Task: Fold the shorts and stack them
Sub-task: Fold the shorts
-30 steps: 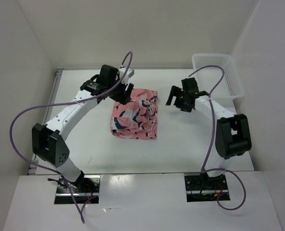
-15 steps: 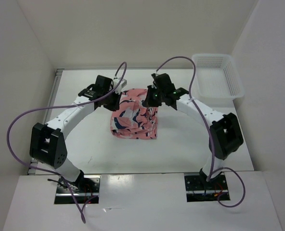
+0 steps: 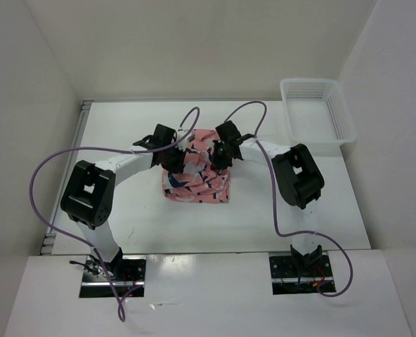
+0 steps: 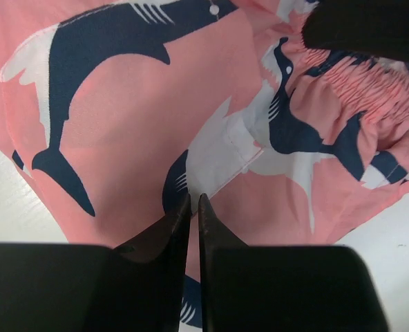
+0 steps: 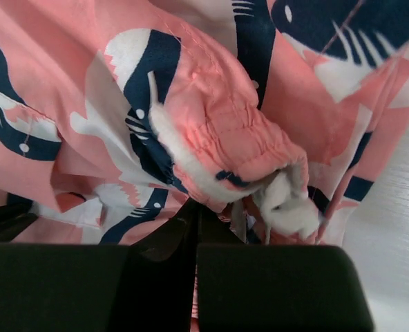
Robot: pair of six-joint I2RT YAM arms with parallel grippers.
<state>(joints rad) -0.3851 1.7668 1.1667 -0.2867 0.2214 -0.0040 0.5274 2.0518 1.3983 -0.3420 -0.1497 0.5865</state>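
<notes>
From above, the shorts [image 3: 197, 188] lie in a bunched, half-folded heap mid-bench, well apart from the basket [image 3: 312, 112] at the far right corner. The left claw [image 3: 185, 156] and right claw [image 3: 216, 159] are on the heap's left and right parts, about midway front to back.

Left wrist: the claw is clenched on a thin ply of salmon cloth printed with navy-and-white sharks.

Right wrist: the claw is pinched shut on cloth beneath the gathered waistband [image 5: 239, 138].

The cloth looks light and limp, likely to sag. Waistband and hem corners seem the surest holds.

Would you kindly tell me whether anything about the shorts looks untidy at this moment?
Yes: the shorts are a rumpled bundle, and their gathered waistband bulges in a lump at the right gripper.
</notes>
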